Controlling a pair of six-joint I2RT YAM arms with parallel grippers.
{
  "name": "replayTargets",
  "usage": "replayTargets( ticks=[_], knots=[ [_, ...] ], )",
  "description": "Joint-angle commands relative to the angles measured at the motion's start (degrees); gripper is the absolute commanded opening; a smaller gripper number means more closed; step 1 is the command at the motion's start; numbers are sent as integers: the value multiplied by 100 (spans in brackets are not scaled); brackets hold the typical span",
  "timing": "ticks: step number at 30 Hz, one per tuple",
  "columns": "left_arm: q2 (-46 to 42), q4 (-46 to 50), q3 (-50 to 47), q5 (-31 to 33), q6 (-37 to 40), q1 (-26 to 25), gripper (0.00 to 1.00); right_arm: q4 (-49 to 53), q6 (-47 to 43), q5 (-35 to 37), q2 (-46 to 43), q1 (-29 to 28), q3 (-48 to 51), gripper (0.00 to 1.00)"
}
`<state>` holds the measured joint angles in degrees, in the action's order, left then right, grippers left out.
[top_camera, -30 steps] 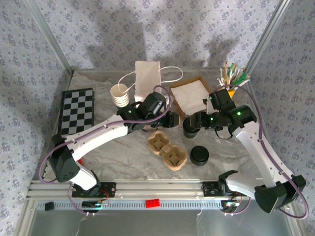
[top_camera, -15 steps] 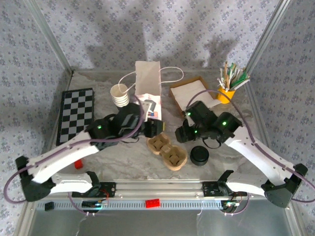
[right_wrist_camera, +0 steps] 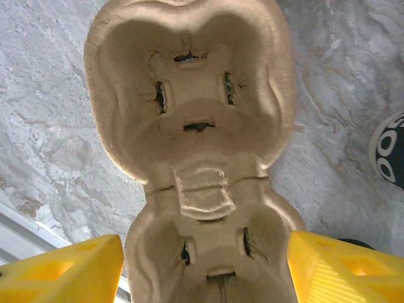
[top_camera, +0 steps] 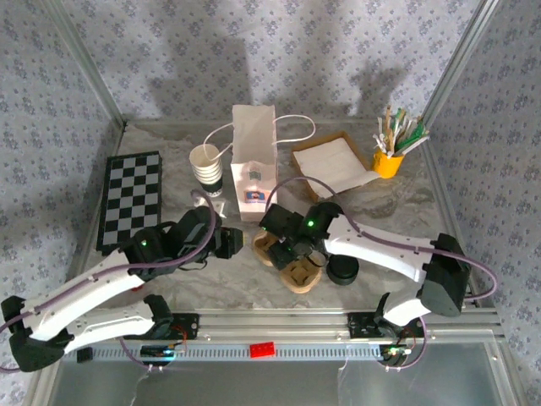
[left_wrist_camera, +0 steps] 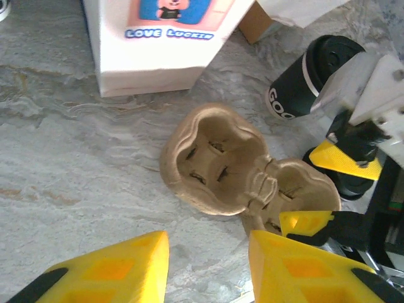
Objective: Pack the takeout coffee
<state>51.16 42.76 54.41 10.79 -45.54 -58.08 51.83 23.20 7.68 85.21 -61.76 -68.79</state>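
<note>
Along the back wall — checkerboard (top_camera: 131,199), stacked cream cups (top_camera: 206,166), white paper bag (top_camera: 254,156), napkin box (top_camera: 332,165), yellow stirrer cup (top_camera: 389,162).

**A:** Where could a hand reach the pulp tray (left_wrist_camera: 170,161)?

**B:** From the near left. Bare table (left_wrist_camera: 76,189) lies between it and the left gripper (left_wrist_camera: 208,252), whose fingers stand apart with nothing between them.

**A:** And the other sides?

**B:** The paper bag (top_camera: 254,152) stands close behind. A black cup (left_wrist_camera: 306,76) sits near the tray, beside the right gripper (right_wrist_camera: 205,265), and the black lids (top_camera: 342,269) crowd the right. The right gripper hangs over the tray, its spread fingers flanking one well, and its arm bars the right side.
</note>
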Motion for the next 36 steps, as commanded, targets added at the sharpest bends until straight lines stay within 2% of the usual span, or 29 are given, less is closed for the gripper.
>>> replayTargets(
  ticks=[1, 11, 19, 27, 29, 36],
  knots=[
    [-114, 154, -94, 116, -156, 84, 38, -237, -1, -53, 136, 5, 266, 69],
    [-290, 171, -312, 162, -296, 323, 39, -388, 200, 375, 570, 7, 293, 62],
    [-288, 109, -361, 99, -280, 428, 39, -478, 270, 366, 769, -4, 244, 54],
    [-257, 38, -397, 40, -284, 482, 39, -598, 334, 315, 949, 19, 261, 50],
    [-248, 35, -397, 28, -280, 480, 39, -637, 330, 296, 946, 13, 259, 45],
    [-261, 30, -370, -24, -272, 500, 39, -528, 367, 155, 777, 0, 96, 36]
  ],
)
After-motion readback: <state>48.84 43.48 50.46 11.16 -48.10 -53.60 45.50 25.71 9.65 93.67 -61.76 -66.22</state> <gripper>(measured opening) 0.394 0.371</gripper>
